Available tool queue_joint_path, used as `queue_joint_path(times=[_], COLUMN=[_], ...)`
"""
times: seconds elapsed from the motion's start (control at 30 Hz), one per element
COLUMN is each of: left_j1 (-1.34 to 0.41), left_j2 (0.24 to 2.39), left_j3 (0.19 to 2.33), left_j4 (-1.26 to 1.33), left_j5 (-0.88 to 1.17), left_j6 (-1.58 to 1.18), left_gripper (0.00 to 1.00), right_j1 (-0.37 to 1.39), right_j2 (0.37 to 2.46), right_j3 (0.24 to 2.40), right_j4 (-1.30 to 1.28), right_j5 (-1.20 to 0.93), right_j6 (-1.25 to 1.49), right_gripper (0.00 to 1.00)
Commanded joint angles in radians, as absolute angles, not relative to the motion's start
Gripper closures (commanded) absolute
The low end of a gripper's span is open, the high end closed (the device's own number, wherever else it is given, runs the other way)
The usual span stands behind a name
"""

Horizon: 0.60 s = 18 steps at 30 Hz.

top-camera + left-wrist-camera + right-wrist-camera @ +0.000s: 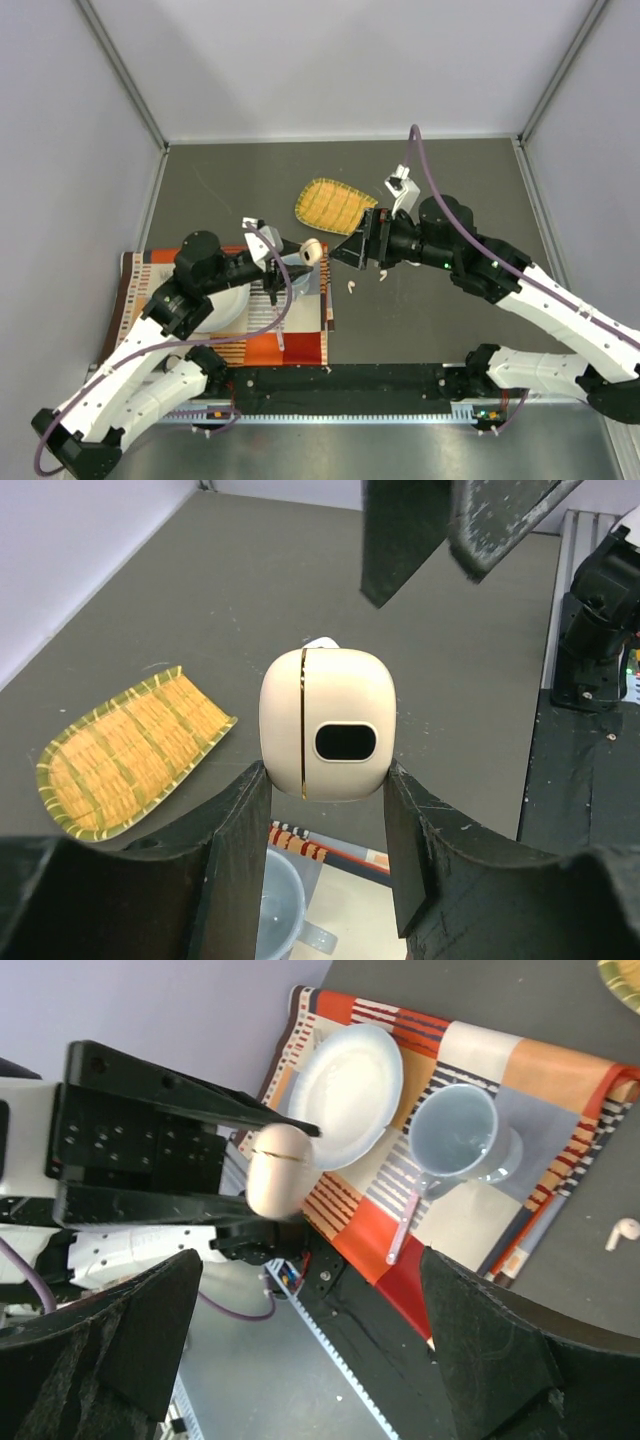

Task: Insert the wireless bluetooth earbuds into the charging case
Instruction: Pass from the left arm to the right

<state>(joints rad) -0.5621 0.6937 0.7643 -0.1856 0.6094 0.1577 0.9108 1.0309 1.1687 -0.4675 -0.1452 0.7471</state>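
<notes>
Cream case point(327, 725), lid shut, sits pinched between the left hand's point(328, 780) fingers, held up off the surface over the right edge of the striped cloth point(300, 345). A gold seam runs down the case; a sliver of white shows behind its top, identity unclear. On the cloth lie a plate point(350, 1090), a cup point(455, 1140) and a pink stick point(402, 1235).

Two earbuds point(351, 286) lie loose on the dark surface point(420, 320) just right of the cloth, near each other, under the right arm. A woven tray point(333, 206) lies farther back.

Right hand point(345, 252) is spread, empty, facing the case and near it.

Judgement: early stage. Case in grip but not opened; no earbud seated as far as visible. Left: open lid, pick earbuds, insert.
</notes>
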Motion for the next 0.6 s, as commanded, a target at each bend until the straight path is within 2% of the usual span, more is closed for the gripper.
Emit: queue_joint_path(times=[0.0,0.3,0.4,0.57], left_j1=[-0.661,-0.773,-0.788,-0.807], left_j2=[0.721,0.753,0.764,0.782], left_j3=[0.822,0.847,0.853,0.859], left_j4=[-0.161,-0.164,-0.164,-0.163], left_j5=[0.473,0.341,0.325,0.324], left_j6=[0.202,0.229,0.238,0.236], left_gripper=[1.00,1.00,1.00,1.00], right_j1=[0.942,0.945,0.945,0.948], right_j2=[1.055,1.094,1.106,1.120], right_j3=[1.178,1.160,1.157,1.154], right_j4=[-0.362,-0.365,-0.367,-0.368], right_j5=[-0.144,-0.159,-0.170,-0.184], right_j6=[0.805,0.830,0.831,0.821], right_gripper=[0.11,0.24,0.33,0.36])
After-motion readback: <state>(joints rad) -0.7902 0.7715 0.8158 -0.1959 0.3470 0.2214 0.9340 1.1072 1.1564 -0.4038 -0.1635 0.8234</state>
